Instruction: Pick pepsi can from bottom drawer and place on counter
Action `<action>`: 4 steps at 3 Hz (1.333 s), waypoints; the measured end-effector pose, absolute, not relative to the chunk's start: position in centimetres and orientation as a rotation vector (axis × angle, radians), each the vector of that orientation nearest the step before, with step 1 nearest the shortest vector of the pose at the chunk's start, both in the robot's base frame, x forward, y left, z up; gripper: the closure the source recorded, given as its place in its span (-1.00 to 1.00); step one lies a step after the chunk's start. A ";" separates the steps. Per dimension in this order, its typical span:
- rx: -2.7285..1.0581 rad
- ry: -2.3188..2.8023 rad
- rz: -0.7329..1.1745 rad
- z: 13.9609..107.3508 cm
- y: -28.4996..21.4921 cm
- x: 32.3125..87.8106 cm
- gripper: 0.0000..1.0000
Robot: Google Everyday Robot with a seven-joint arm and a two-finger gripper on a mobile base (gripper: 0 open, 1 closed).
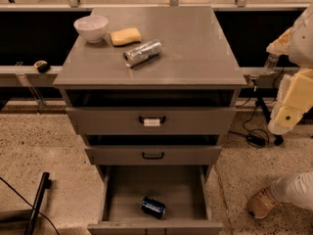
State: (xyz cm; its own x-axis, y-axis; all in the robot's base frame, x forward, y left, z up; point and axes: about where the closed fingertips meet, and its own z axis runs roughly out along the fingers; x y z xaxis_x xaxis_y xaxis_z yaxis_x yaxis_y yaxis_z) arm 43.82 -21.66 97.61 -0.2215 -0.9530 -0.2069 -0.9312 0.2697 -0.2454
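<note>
The pepsi can (153, 207), dark blue with white lettering, lies on its side on the grey floor of the open bottom drawer (122, 199), near the front middle. The counter (195, 48) is the flat grey top of the cabinet. My gripper (272, 62) hangs off my cream and white arm (293, 99) at the right edge of the view. It is beside the counter's right edge, well above the drawer and to its right, and touches nothing of the task.
On the counter are a white bowl (91, 27), a yellow sponge (125, 36) and a silver can (142, 53) on its side. The two upper drawers (151, 121) stand slightly open. A person's leg and shoe (264, 202) are at the lower right. Cables lie on the floor.
</note>
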 end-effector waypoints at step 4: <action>-1.572 2.220 0.040 86.0 -20.0 41.8 -1.00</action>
